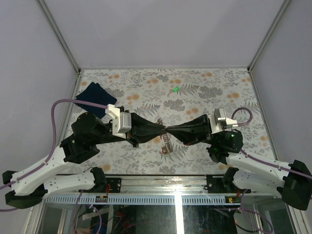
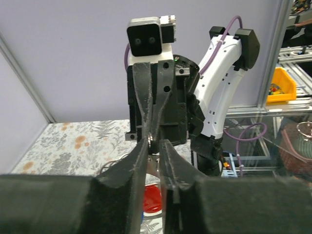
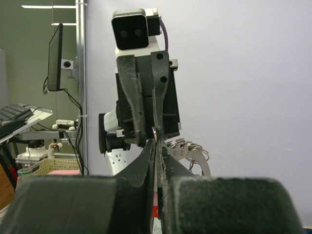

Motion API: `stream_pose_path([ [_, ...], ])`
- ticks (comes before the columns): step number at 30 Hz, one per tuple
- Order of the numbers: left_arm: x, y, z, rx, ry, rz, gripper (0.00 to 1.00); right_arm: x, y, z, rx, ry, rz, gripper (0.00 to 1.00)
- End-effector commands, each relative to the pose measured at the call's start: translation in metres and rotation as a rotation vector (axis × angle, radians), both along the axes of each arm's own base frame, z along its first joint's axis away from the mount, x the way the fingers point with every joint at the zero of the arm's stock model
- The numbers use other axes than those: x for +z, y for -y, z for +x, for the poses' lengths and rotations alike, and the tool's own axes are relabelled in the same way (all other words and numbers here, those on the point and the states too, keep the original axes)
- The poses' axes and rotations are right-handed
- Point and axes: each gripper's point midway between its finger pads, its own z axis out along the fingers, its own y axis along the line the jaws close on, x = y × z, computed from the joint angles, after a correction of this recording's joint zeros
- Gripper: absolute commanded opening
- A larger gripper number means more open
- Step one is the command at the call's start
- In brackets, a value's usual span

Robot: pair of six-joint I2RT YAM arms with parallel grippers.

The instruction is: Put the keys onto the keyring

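Above the flowered table (image 1: 219,146) the two arms meet tip to tip. The right gripper (image 3: 155,145) is clenched on the keyring (image 3: 189,147), held in the air. The left gripper (image 2: 155,146) has its jaws nearly together there; I cannot tell whether it grasps. A red-tagged key (image 2: 152,199) hangs below, seemingly threaded. The green-tagged key (image 1: 175,89) lies on the table, not yet threaded.
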Motion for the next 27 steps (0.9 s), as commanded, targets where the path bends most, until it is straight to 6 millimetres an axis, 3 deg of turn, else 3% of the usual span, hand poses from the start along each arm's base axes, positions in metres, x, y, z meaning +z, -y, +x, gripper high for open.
stream_pose_path([
  [1, 0.014, -0.001, -0.004, -0.013, 0.016, -0.042, 0.10, 0.042, 0.024, -0.018, -0.018, 0.110, 0.127, 0.00],
  [3, 0.015, -0.001, -0.003, -0.009, 0.016, -0.042, 0.01, 0.041, 0.024, -0.018, -0.024, 0.115, 0.120, 0.00],
  [9, 0.012, -0.002, -0.001, 0.002, 0.005, 0.008, 0.00, 0.031, 0.020, -0.014, -0.083, 0.139, 0.046, 0.01],
  [18, 0.011, -0.003, -0.006, -0.025, 0.015, 0.118, 0.00, 0.000, 0.014, -0.006, -0.208, 0.231, -0.226, 0.33],
  [27, -0.009, 0.003, -0.009, -0.077, -0.006, 0.266, 0.00, -0.018, 0.012, -0.007, -0.209, 0.264, -0.388, 0.30],
])
